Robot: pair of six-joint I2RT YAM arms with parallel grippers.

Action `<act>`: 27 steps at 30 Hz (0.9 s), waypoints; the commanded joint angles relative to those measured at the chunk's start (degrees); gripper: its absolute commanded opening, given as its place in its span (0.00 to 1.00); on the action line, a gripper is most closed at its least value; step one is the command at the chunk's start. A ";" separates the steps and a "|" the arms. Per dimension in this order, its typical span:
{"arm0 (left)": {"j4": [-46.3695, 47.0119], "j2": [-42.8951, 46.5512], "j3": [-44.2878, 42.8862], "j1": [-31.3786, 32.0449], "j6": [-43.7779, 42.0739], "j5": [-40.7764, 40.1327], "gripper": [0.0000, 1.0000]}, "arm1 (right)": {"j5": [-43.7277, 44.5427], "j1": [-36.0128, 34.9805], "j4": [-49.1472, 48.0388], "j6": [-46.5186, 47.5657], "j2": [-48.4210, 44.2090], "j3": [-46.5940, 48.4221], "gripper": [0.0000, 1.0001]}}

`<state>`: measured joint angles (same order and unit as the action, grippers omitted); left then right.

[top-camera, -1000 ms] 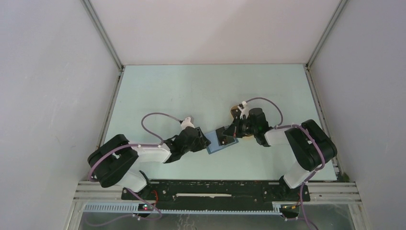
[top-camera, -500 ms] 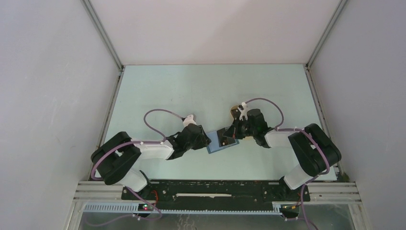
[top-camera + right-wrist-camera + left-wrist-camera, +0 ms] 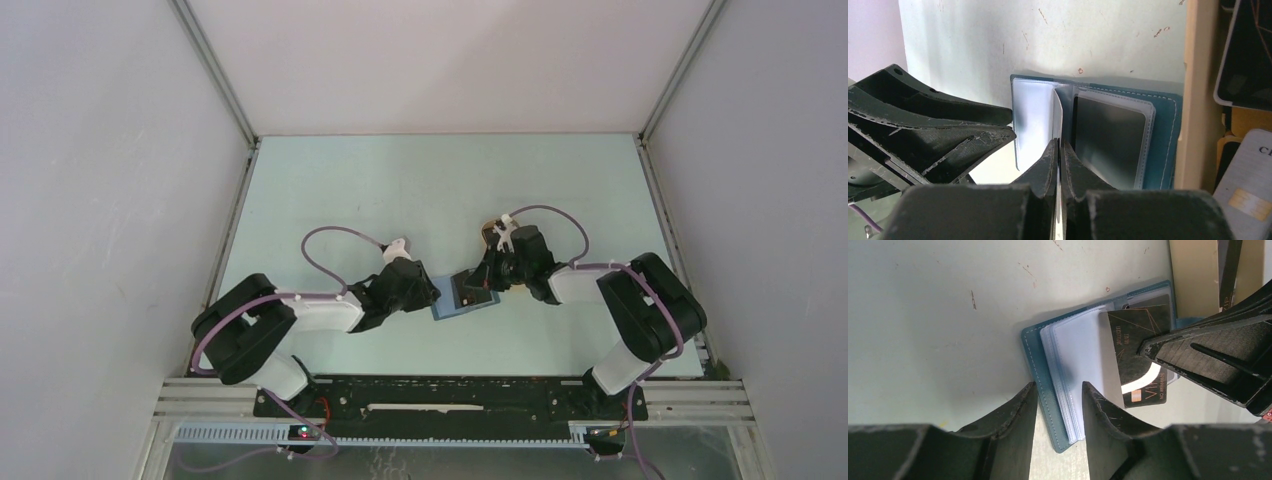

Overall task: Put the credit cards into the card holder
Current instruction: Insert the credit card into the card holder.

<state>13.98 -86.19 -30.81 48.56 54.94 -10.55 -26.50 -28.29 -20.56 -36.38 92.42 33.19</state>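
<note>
The teal-blue card holder (image 3: 455, 303) lies open on the table between both grippers, with light blue pockets (image 3: 1075, 347) showing. My right gripper (image 3: 1058, 143) is shut on a black credit card (image 3: 1138, 332). The card stands edge-on in the right wrist view (image 3: 1057, 112), its front edge at the pockets near the fold. Another dark card (image 3: 1110, 135) sits in a pocket on the right half. My left gripper (image 3: 1058, 407) has its jaws apart, with the holder's near corner (image 3: 1040, 375) between them.
A beige tray (image 3: 1198, 100) lies right of the holder, touching it. It holds a black card (image 3: 1248, 50) and a whitish-grey card (image 3: 1248, 195). In the top view the tray (image 3: 490, 236) is mostly hidden under my right arm.
My right gripper has moved slightly left toward the holder with the card. My left arm has shifted a little right and stays at the holder's left edge.
</note>
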 commanded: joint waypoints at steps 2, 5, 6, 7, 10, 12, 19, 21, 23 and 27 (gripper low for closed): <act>-1.93 -1.77 -1.51 -0.38 -2.15 0.79 0.41 | -0.18 -1.93 2.94 0.09 2.59 1.88 0.08; -1.58 -2.17 -1.70 -0.37 -2.38 1.47 0.39 | -0.55 -2.78 3.15 0.57 3.23 2.75 0.11; -1.44 -2.22 -1.71 -0.39 -2.46 1.56 0.39 | -0.78 -3.04 3.26 0.79 3.43 3.06 0.12; -1.35 -2.31 -1.70 -0.34 -2.47 1.64 0.39 | -0.88 -3.16 3.51 0.98 3.62 3.52 0.14; -1.28 -2.08 -1.56 -0.34 -2.58 1.59 0.38 | -1.11 -3.05 4.34 2.65 3.38 4.22 0.19; -1.02 -1.76 -1.26 -0.35 -2.55 1.41 0.38 | -0.44 -2.89 6.01 4.81 2.81 5.17 0.25; -0.82 -1.45 -0.92 -0.34 -2.64 1.40 0.39 | 1.31 -2.96 12.16 12.04 -0.08 8.82 0.42; -0.67 -1.35 -0.86 -0.35 -2.64 1.37 0.38 | 2.54 -3.72 13.91 13.85 -0.36 9.76 0.47; -0.46 -1.18 -0.65 -0.38 -2.73 1.51 0.38 | 4.23 -4.74 15.89 15.69 -0.28 10.91 0.52; -0.19 -0.91 -0.49 -0.35 -2.90 1.58 0.38 | 7.09 -6.78 19.33 18.99 0.03 13.07 0.59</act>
<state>14.68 -86.74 -30.87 48.29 53.87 -10.09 -23.44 -33.26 -5.39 -23.29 94.08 43.22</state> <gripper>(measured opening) 0.384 0.577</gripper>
